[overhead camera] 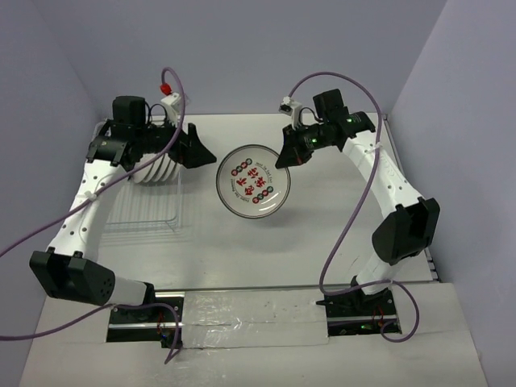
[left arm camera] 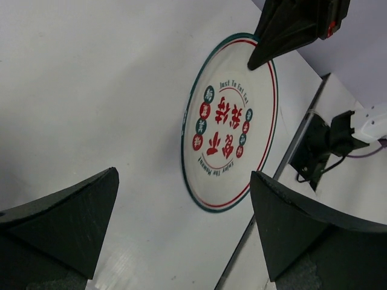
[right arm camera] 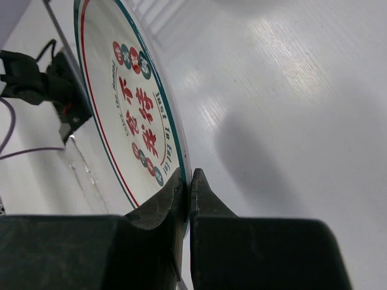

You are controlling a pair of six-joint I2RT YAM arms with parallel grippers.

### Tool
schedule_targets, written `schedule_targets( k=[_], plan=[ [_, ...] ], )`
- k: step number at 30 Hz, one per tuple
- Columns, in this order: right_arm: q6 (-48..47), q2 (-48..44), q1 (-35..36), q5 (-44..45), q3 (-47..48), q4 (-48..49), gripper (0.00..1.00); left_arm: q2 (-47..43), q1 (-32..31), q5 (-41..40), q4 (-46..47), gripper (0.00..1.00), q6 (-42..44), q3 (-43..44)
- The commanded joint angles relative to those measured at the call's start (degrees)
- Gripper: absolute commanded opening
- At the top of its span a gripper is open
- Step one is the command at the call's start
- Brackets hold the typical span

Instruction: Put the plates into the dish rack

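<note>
A white plate with red characters and a green and red rim (overhead camera: 251, 184) is held by its right rim in my right gripper (overhead camera: 288, 153), tilted above the table. In the right wrist view the gripper (right arm camera: 188, 181) pinches the plate's edge (right arm camera: 130, 103). My left gripper (overhead camera: 200, 151) is open and empty just left of that plate, which shows between its jaws in the left wrist view (left arm camera: 233, 121). The wire dish rack (overhead camera: 145, 216) stands at the left. Several white plates (overhead camera: 155, 169) stand upright at its far end, partly hidden by my left arm.
Purple walls close in the table at the back and both sides. A taped strip (overhead camera: 242, 318) runs along the near edge between the arm bases. Purple cables (overhead camera: 347, 218) hang beside each arm.
</note>
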Motion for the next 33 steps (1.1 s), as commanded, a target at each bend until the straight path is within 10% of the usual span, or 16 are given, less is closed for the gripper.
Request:
schedule_targets(
  k=[1, 13, 16, 17, 20, 23, 24, 28, 33],
  plan=[
    [6.09, -1.91, 0.63, -2.82, 1.43, 4.33, 0.0, 1.26, -2.65, 1.49, -0.52, 0.99, 0.29, -0.52],
    [9.69, -5.69, 0.63, -9.84, 2.92, 6.62, 0.0, 2.67, -9.69, -5.63, -0.71, 0.72, 3.37, -5.88],
    [11.01, -6.84, 0.72, -9.94, 2.05, 8.46, 0.0, 2.85, -9.69, -4.76, -0.18, 0.38, 2.67, -5.53],
    [11.62, -7.02, 0.72, -9.68, 1.78, 8.9, 0.0, 2.76, -9.69, -4.66, 0.0, 0.06, 2.4, -5.35],
    [12.24, -7.11, 0.72, -9.24, 0.99, 9.7, 0.01, 1.63, -8.21, -4.75, 0.95, 0.0, 1.97, -5.44],
    [12.68, -6.58, 0.72, -7.49, 0.81, 8.91, 0.82, -0.66, -1.19, -0.3, 4.55, 0.0, -2.69, -6.06],
    [12.94, -6.49, 0.72, -6.7, 0.81, 8.91, 0.92, -1.1, 1.27, 0.86, 5.0, 0.0, -3.74, -5.45],
    [13.56, -6.84, 0.19, -4.93, 0.64, 9.69, 1.0, -1.19, 14.09, -4.72, 4.57, 0.0, -8.31, 3.32],
    [13.56, -6.49, -0.34, -4.93, 0.9, 9.87, 1.0, -7.5, 16.59, -32.39, 8.77, 0.0, -6.39, 6.34]
  ],
)
